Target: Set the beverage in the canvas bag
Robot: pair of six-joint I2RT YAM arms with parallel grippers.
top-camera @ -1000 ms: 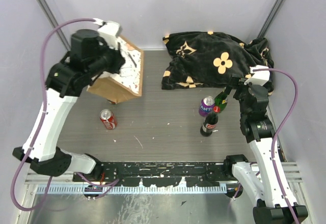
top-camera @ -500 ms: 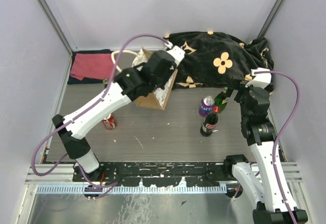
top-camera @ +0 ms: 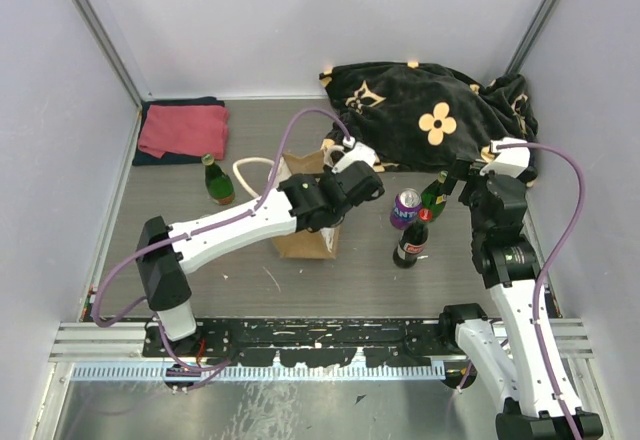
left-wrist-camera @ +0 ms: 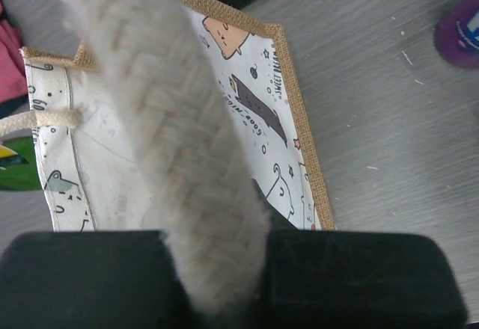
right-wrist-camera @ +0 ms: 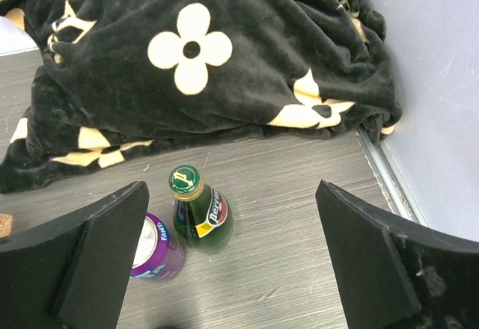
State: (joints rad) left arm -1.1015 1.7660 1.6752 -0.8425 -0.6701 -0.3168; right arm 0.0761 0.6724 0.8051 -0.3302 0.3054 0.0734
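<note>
Canvas bag (top-camera: 303,240) now mid-table in left pincer (left-wrist-camera: 221,265); three bottles (top-camera: 411,242); two cans (top-camera: 405,207)

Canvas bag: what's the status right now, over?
Left gripper shut on canvas bag's rope handle; bag upright. Right gripper open above green bottle, purple can. Left arm hangs over bag's mouth.

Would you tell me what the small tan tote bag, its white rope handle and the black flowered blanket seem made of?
Small tan tote bag: coarse jute-like weave at the edges, smooth printed cream panel. White rope handle: fuzzy twisted cord, probably cotton. Black flowered blanket: plush, velvety fabric with a soft sheen.
</note>
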